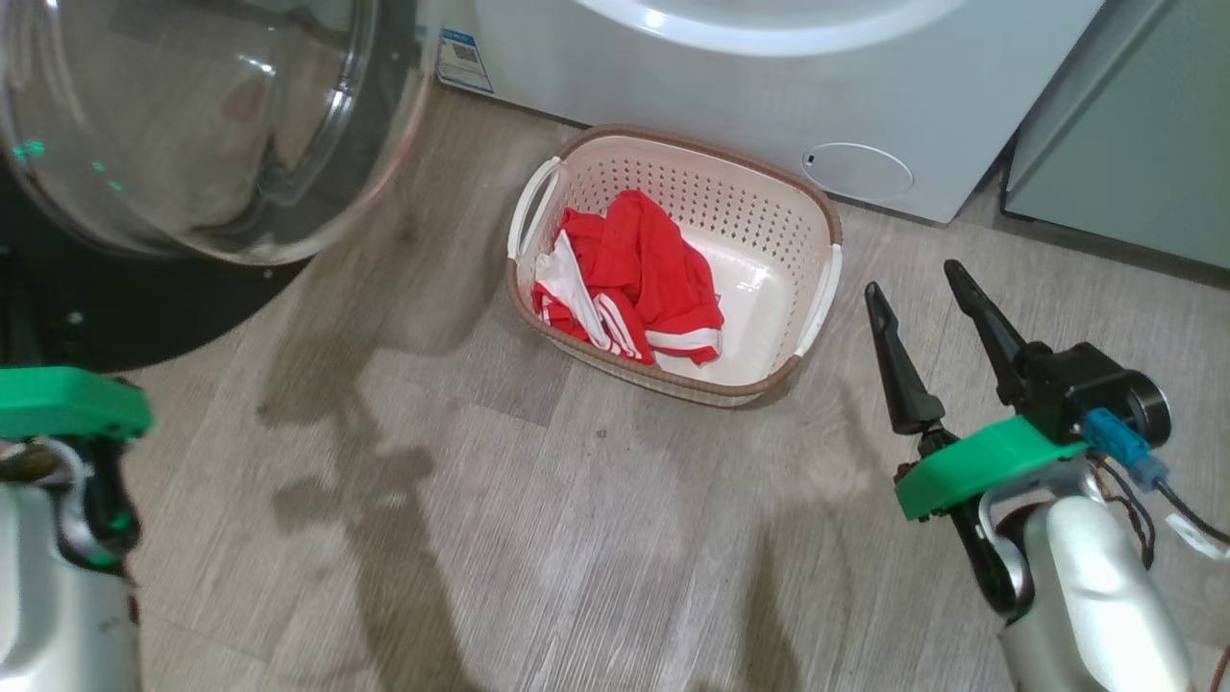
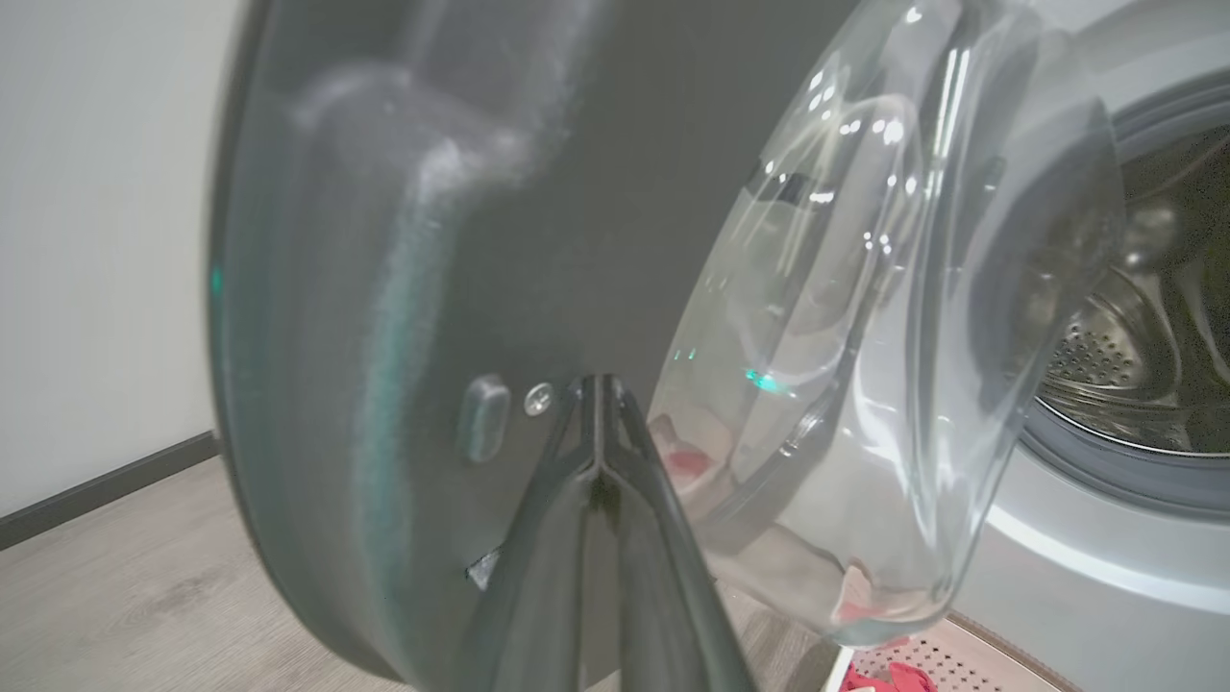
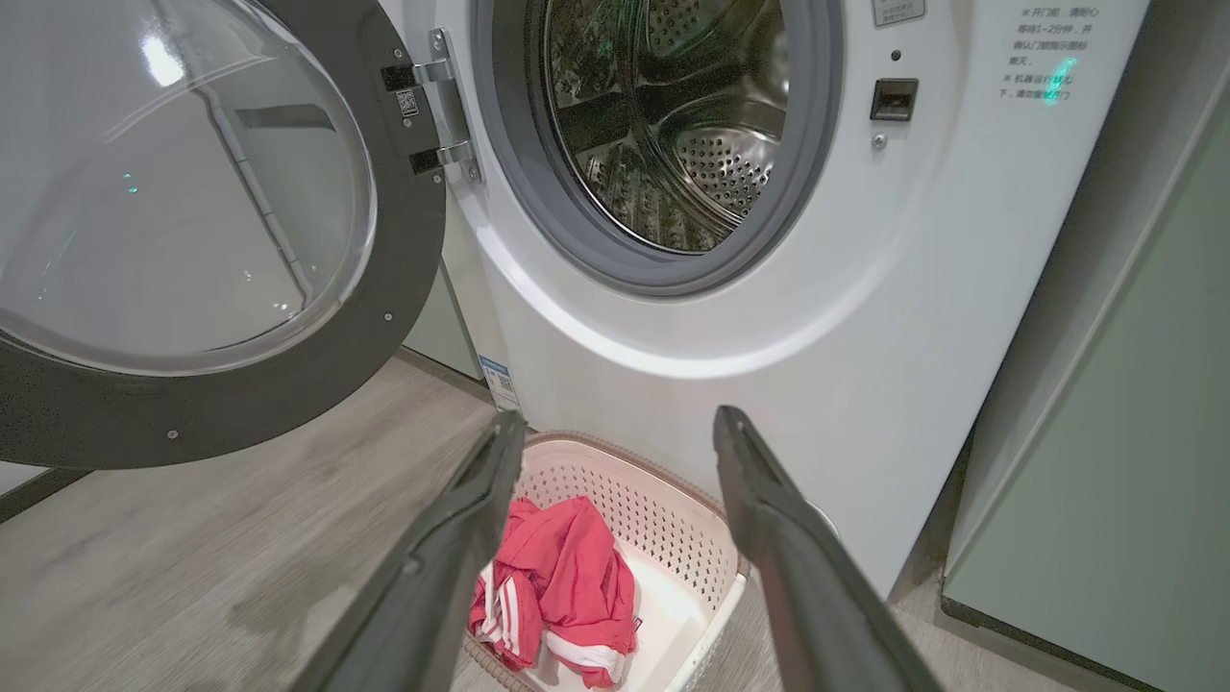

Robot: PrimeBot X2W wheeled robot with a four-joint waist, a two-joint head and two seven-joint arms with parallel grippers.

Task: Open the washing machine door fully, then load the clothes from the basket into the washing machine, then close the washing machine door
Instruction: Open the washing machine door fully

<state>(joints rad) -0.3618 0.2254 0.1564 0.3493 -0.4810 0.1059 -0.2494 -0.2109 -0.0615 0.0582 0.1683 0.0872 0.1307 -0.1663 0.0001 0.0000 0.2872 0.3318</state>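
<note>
The washing machine door (image 3: 192,211) hangs swung open to the left of the washing machine (image 3: 865,288), whose steel drum (image 3: 673,115) is exposed. My left gripper (image 2: 596,384) is shut with nothing in it, its tips right at the door's black ring (image 2: 538,240) beside the glass bowl (image 2: 846,336); I cannot tell whether they touch. On the floor before the machine stands the basket (image 1: 826,207), and the red clothes (image 1: 634,279) lie bunched in its left half. My right gripper (image 1: 918,288) hovers open to the right of the basket; it is above and short of it in the right wrist view (image 3: 620,423).
A pale green cabinet (image 1: 1134,125) stands right of the machine. A white wall with a dark skirting board (image 2: 96,490) lies behind the door. Bare wood floor (image 1: 480,529) stretches between my arms and the basket.
</note>
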